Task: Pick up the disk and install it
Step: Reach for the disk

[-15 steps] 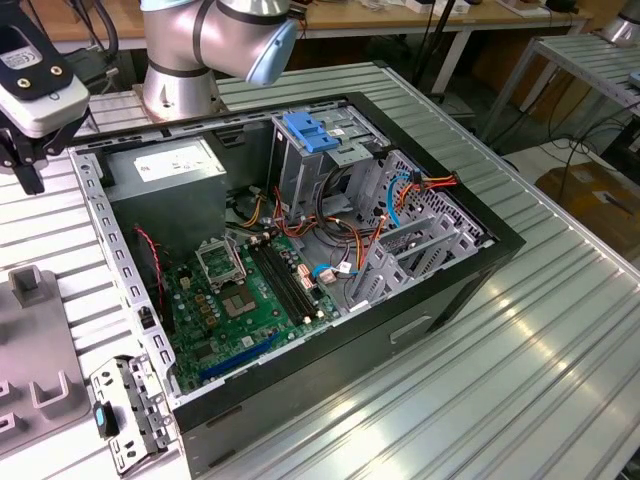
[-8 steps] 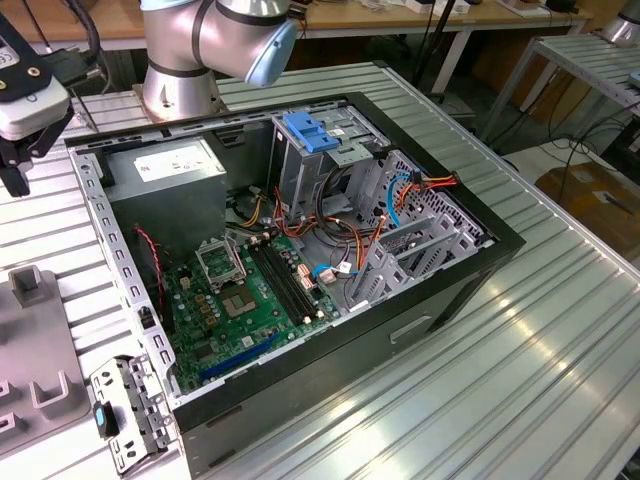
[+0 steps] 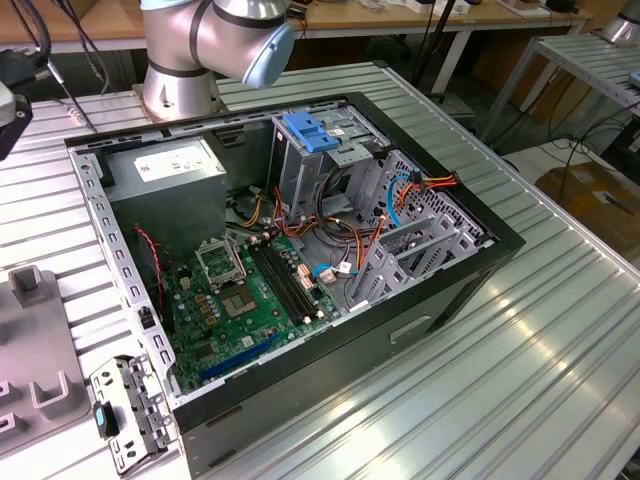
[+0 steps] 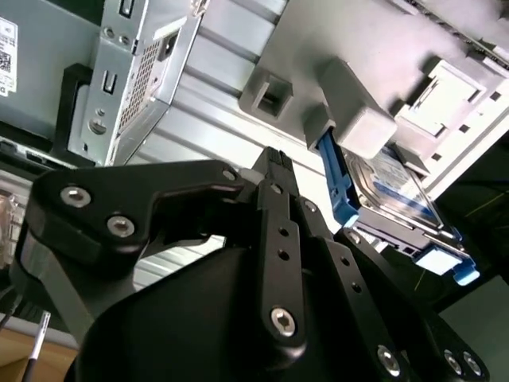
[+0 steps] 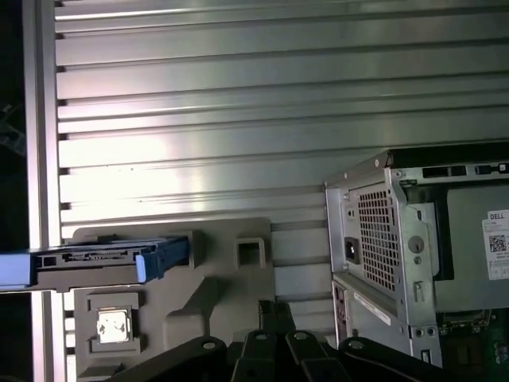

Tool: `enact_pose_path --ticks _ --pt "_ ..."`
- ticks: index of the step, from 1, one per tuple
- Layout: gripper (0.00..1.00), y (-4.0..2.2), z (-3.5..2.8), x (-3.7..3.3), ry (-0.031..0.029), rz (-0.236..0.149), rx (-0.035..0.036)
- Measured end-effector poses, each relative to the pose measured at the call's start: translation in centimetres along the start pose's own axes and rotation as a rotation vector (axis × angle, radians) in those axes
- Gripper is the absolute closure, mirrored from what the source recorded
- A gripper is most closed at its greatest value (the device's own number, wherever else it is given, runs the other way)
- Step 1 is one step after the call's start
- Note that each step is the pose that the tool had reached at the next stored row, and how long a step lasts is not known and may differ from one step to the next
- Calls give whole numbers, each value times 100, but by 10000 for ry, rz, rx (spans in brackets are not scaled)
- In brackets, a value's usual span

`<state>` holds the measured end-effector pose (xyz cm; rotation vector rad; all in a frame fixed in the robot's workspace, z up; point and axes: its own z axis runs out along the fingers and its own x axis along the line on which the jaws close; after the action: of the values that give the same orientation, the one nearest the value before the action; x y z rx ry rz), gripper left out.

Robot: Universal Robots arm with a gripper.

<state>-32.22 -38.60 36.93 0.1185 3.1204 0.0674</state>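
The disk (image 4: 395,193) is a silver hard drive with blue side rails, standing on edge in a slot of a grey fixture (image 4: 358,119). In the first wrist view the disk (image 5: 103,259) shows edge-on on the same fixture (image 5: 215,278). My black gripper (image 4: 274,157) hangs over the fixture, a short way beside the disk and not touching it. Its fingers meet at the middle with nothing between them, as the gripper (image 5: 270,309) also shows in the first wrist view.
An open computer case (image 3: 300,250) lies on the ribbed metal table (image 3: 540,330), with a grey power supply (image 3: 165,165), a drive cage with a blue handle (image 3: 310,135) and a green motherboard (image 3: 250,300). The case corner (image 5: 382,231) stands near the fixture.
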Motion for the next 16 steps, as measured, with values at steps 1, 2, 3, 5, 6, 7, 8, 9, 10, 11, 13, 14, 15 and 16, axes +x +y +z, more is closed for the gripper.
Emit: enact_pose_path --ticks 1,2,3,5,6,7,8,9,10,11,13,14,15,16 --pt "89 18 7 33 0 1 0" --pt "89 34 13 67 1 0 1" --pt "89 47 19 105 2 -1 1" --pt "89 61 28 169 6 1 1" --pt "89 62 31 172 17 2 1" --pt "89 62 31 172 23 1 3" --pt "89 62 31 172 25 0 3" --pt "89 62 31 172 27 1 3" --pt "89 62 31 173 28 1 3" --pt "89 62 31 174 29 2 3" --pt "89 64 31 182 124 8 10" --pt "89 64 32 196 384 25 30" --pt "89 63 32 206 475 31 36" --pt "89 62 31 214 522 33 42"
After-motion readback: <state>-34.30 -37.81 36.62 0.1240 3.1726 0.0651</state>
